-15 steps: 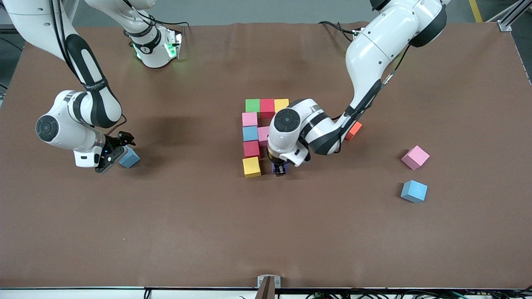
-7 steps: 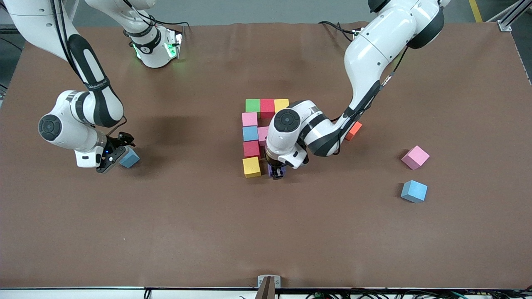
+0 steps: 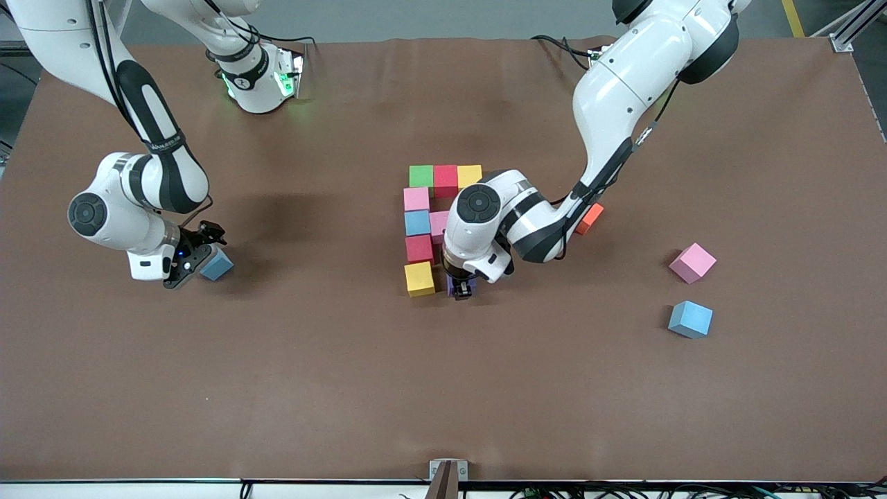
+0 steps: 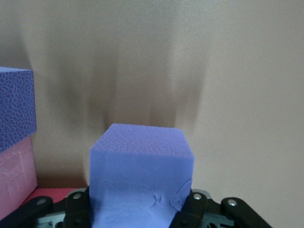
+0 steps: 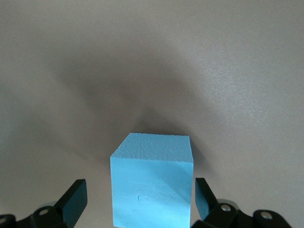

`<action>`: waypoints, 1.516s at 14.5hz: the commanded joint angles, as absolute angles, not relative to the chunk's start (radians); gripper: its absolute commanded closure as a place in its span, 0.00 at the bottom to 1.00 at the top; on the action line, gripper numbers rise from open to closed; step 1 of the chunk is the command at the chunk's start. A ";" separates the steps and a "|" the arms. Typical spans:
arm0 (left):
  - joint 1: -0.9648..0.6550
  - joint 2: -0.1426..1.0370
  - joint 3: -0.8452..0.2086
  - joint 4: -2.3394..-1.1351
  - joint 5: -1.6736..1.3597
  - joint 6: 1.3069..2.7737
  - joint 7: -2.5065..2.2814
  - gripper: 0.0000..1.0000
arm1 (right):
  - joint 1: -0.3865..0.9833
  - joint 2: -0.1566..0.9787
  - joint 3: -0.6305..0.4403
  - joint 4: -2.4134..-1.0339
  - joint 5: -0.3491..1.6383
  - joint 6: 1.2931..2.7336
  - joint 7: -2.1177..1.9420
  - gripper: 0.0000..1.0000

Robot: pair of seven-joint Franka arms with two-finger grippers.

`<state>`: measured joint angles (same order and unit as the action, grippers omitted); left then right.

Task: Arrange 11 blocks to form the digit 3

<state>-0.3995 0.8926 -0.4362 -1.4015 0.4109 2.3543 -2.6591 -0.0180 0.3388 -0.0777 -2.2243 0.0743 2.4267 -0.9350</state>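
Purple cube [image 4: 141, 175] in bent left arm's fingers [image 4: 195, 205]

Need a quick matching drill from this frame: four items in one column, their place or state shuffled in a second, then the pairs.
Things:
1. purple cube
2. orange cube
3. green cube
4. right gripper

Places or states:
A. partly hidden under the left arm
B. open, fingers either side of a light blue cube
C. clamped in the left gripper, beside the yellow cube
D. end of the row farthest from the front camera, beside a red cube

Pairs: 1-C, 2-A, 3-D, 4-B
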 commanded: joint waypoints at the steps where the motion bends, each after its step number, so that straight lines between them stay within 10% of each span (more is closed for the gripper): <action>1: -0.411 0.902 -0.428 -1.381 0.410 2.358 -2.637 0.78 | -0.020 0.330 -0.075 -2.238 0.061 2.439 -0.945 0.00; 22: -0.515 0.968 -0.357 -1.310 0.407 2.367 -2.638 0.78 | 0.009 0.134 -0.068 -2.091 0.060 2.138 -0.169 0.03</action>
